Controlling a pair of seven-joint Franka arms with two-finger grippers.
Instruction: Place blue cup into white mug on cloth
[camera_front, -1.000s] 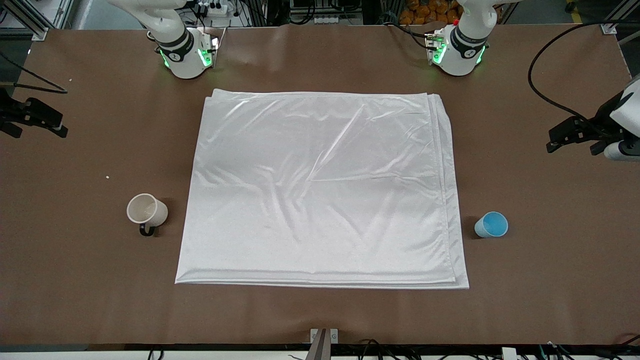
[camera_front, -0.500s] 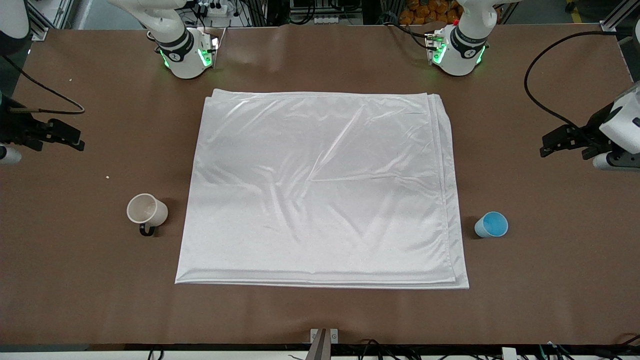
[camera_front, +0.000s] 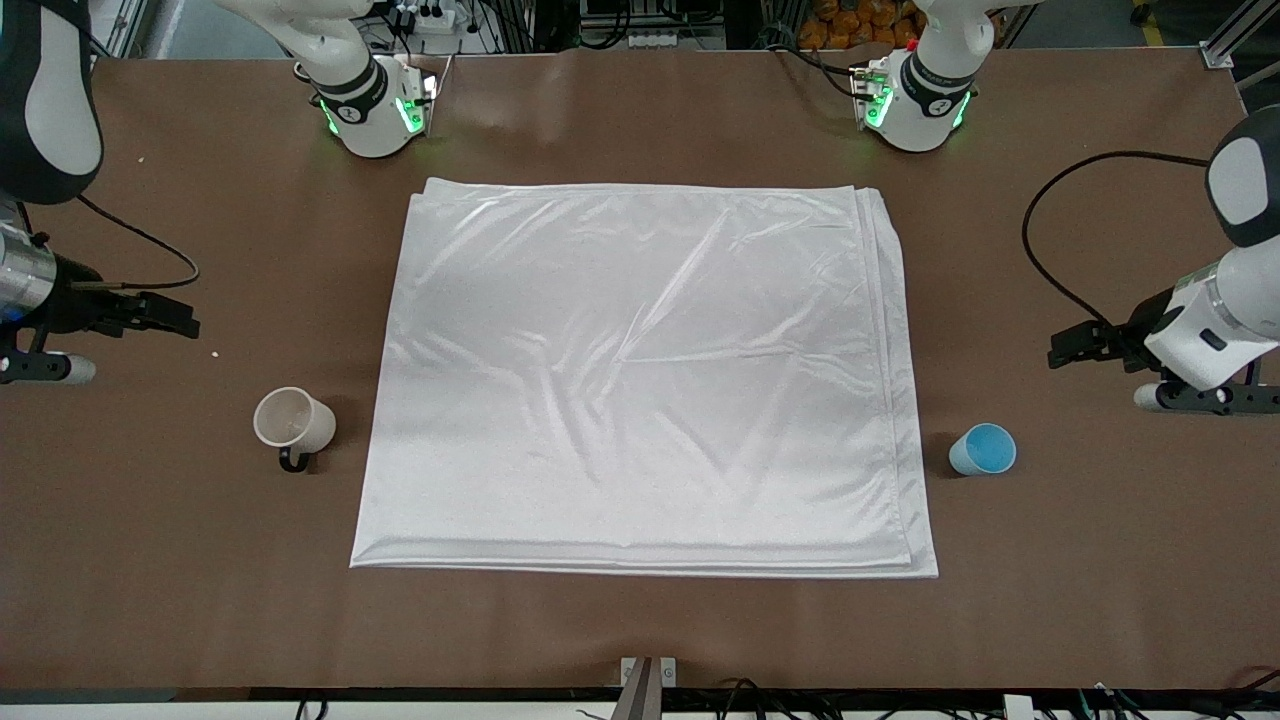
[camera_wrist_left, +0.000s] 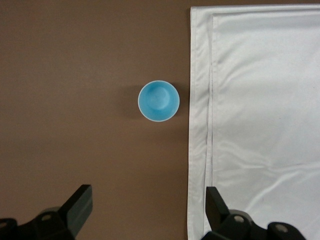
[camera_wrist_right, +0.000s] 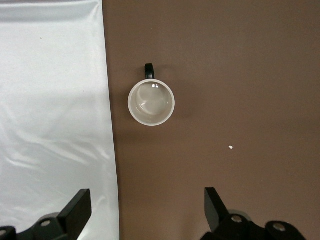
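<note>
The small light-blue handleless tapered cup (camera_front: 982, 449) is seen standing upright on the brown tabletop (camera_front: 640, 630), just beside the edge of the cloth that lies toward the left arm's end of the table, and apart from it. A brighter blue interior is shown through its open mouth. In the left wrist view the blue cup (camera_wrist_left: 158, 101) is looked straight down into, so that only a round rim and an empty bottom are presented, whereas its tapered wall is made out only in the front view.

The small cream-white round mug (camera_front: 293, 424) with a black loop handle is placed upright on the bare tabletop near the cloth's edge toward the right arm's end, the handle turned toward the front camera. An off-white, empty interior is revealed in the right wrist view (camera_wrist_right: 151, 102); a small white speck (camera_wrist_right: 231, 147) on the table near it is also picked up there.

Between the two vessels the large shiny white satin-like folded rectangular cloth (camera_front: 640, 380) is spread flat, creased, with stacked layers visible along its edges.

The left gripper (camera_wrist_left: 148, 212) is held in the air over bare table close to the blue cup, its black fingers spread wide with nothing between them. The right gripper (camera_wrist_right: 147, 212) is held over bare table near the white mug, fingers likewise parted and empty.
</note>
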